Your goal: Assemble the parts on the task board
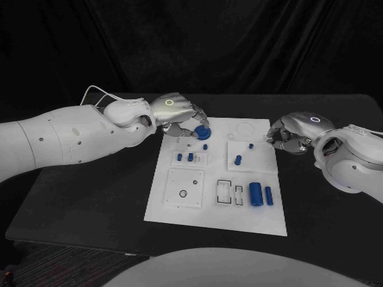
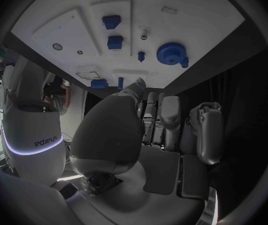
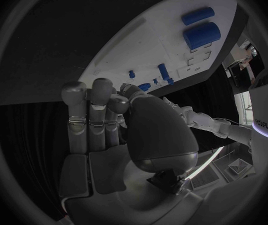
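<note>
Several parts (image 1: pixel 256 194) seated on board (image 1: pixel 179 210); round part (image 1: pixel 203 131) unplaced, far edge. Left hand (image 1: pixel 179 113) grip unclear; right hand (image 1: pixel 288 136) curled, empty.

we see the board (image 1: pixel 210 206), a white rectangular plate lying flat on the black worktop (image 1: pixel 88 197), with raised square panels and cut-out slots. near its far edge sits a round blue gear (image 1: pixel 203 131), flat on the board. below it stands a small blue peg (image 1: pixel 205 146), and two short blue pegs (image 1: pixel 185 157) stand in the left panel. another blue peg (image 1: pixel 238 159) and a tiny one (image 1: pixel 250 145) stand in the right panel. two blue cylinders (image 1: pixel 261 194), one thick and one thin, lie side by side toward the near right.
</note>
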